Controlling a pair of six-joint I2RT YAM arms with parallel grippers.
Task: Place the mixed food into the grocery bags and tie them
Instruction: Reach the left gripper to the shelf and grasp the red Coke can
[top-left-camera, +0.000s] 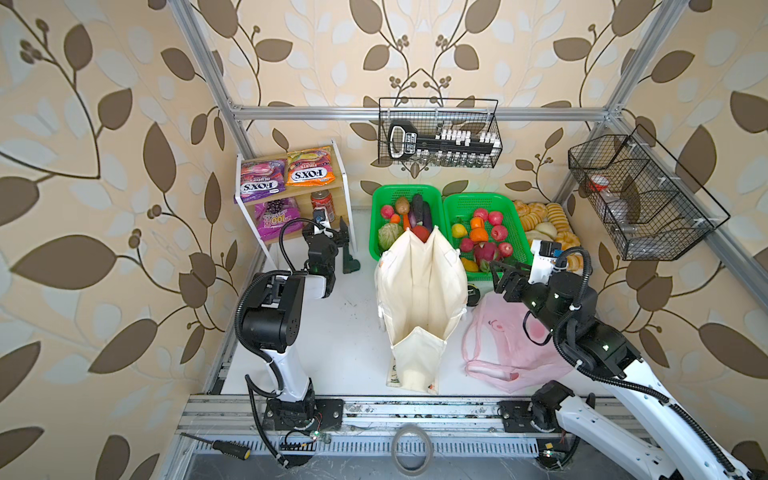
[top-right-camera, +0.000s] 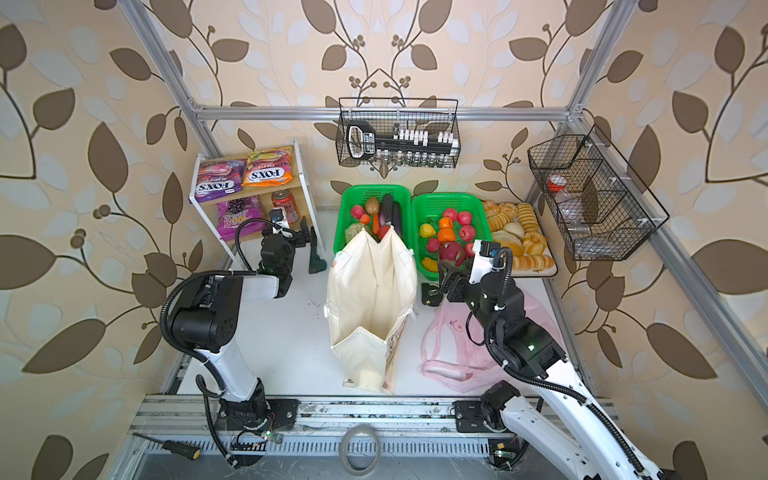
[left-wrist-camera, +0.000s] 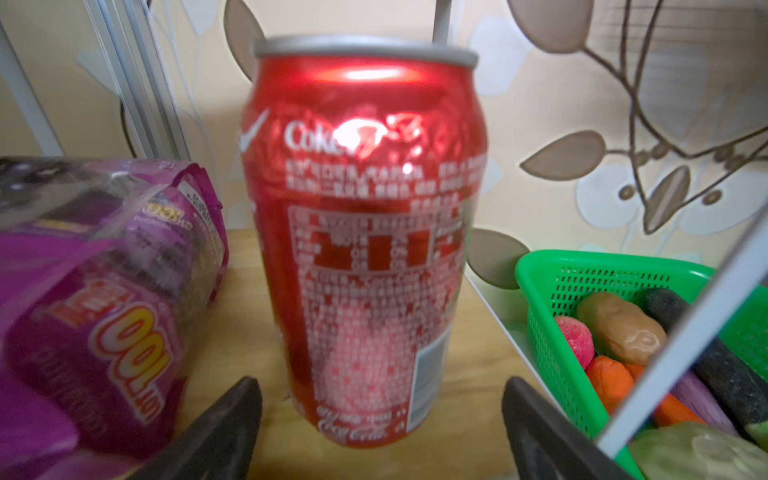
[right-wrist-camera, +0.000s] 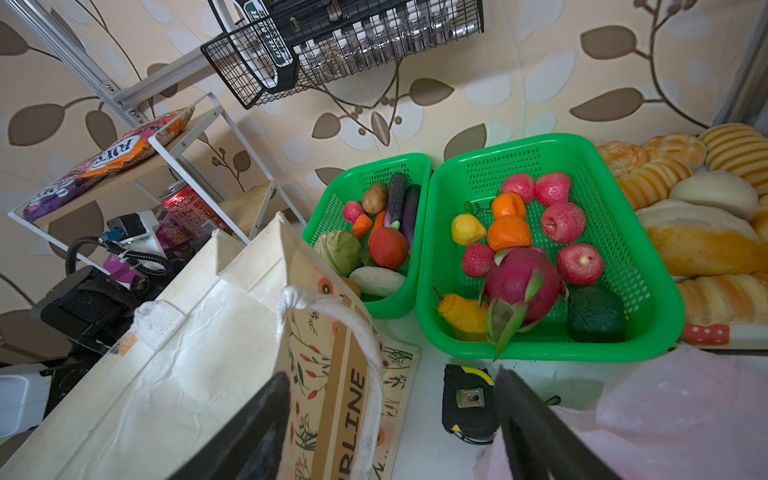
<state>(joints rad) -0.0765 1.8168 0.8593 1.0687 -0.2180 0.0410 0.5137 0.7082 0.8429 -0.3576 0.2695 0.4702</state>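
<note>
Left pincer (left-wrist-camera: 380, 424) agape — glossy red can (left-wrist-camera: 365, 249)

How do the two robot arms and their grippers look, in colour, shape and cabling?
The left arm and the right arm share white links, black joints with green lights, and ribbed black cables looping outside. The left gripper and right gripper are black, each with two dark tapered fingers and a white camera block.

A green vegetable basket (top-left-camera: 405, 188) and a green fruit basket (top-left-camera: 478, 196) sit side by side on the table (top-left-camera: 340, 332), bread rolls (top-left-camera: 540, 216) beside the fruit basket, a black tape measure (right-wrist-camera: 467, 399) just in front of it, and a purple-pink FOX'S packet (top-left-camera: 262, 178) on the shelf (left-wrist-camera: 245, 299) top.
</note>
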